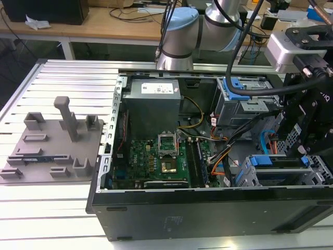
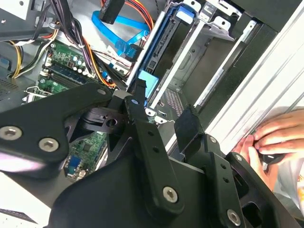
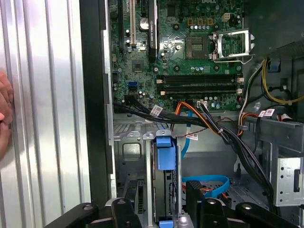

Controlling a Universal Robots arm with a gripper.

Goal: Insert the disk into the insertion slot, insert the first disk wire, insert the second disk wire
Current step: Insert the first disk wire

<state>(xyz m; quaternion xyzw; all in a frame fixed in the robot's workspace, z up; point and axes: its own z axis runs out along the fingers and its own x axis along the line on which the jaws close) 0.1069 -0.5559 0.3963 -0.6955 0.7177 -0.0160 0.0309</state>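
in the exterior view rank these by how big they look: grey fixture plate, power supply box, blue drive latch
1. grey fixture plate
2. power supply box
3. blue drive latch
No ties; the gaps are plain.

A ribbed aluminium table [image 1: 52, 219] fronts a wooden workbench [image 1: 104, 28] (cables [image 1: 130, 13] strewn across it).

This looks like a robotics laboratory or workshop. An open black computer tower case [image 1: 208, 213] lies on a ribbed silver aluminium profile table [image 1: 52, 78], beside a grey plastic fixture plate [image 1: 52, 140]. A silver and light-blue robot arm [image 1: 179, 36] stands behind it, and long wooden workbenches [image 1: 104, 26] carry loose cables [image 1: 138, 11].
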